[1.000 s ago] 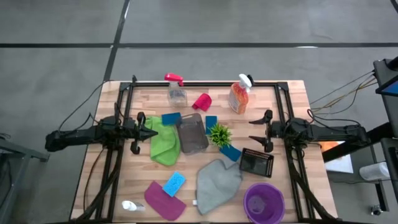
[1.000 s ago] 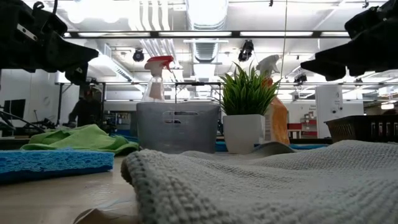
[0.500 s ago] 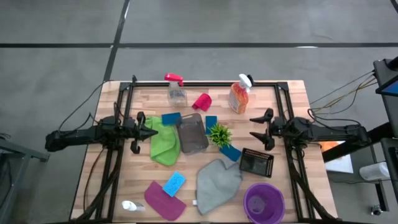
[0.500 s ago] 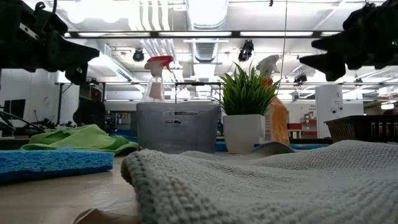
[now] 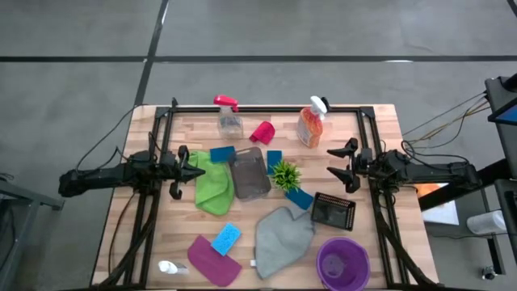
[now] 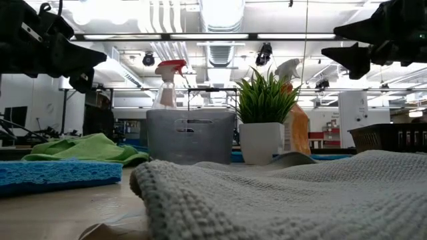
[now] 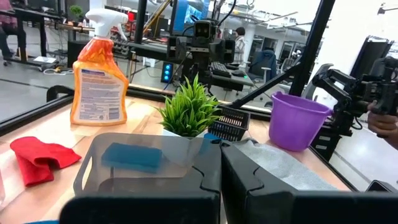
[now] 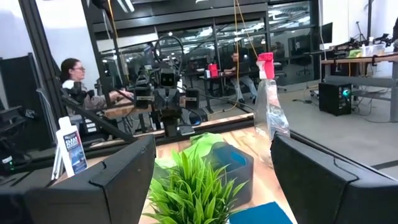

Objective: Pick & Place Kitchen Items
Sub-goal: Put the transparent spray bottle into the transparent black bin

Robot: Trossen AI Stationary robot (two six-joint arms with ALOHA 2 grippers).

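right gripper (image 5: 342, 164) has risen, partly open and empty
it has shifted a little to the far side, near the orange bottle (image 5: 309, 125) at the far right; left gripper (image 5: 192, 170) stays shut over the green cloth (image 5: 213, 188).

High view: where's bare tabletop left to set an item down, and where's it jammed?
Free: the wood between the pink cloth and the orange spray bottle; the strip between the green cloth and the magenta cloth. Jammed: mid-table, where the grey bin, plant, blue sponges and black basket crowd together.
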